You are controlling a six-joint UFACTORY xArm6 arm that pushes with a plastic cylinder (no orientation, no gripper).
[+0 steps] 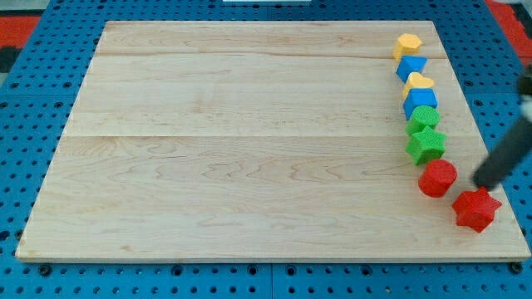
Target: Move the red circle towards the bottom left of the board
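At tabletop (249, 149) right edge | red circle (437, 178) lies at 9 o'clock of my tip (480, 182), just beside | end effector: bare rod, no jaws to open or close | goal at 8 o'clock.

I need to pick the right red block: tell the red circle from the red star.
The red circle has a round outline; the red star has points. The red circle lies nearer the green star, at the view's upper left of the red star, which is nearest the board's bottom right corner. My tip sits by the red star, right of the red circle. Both are red.
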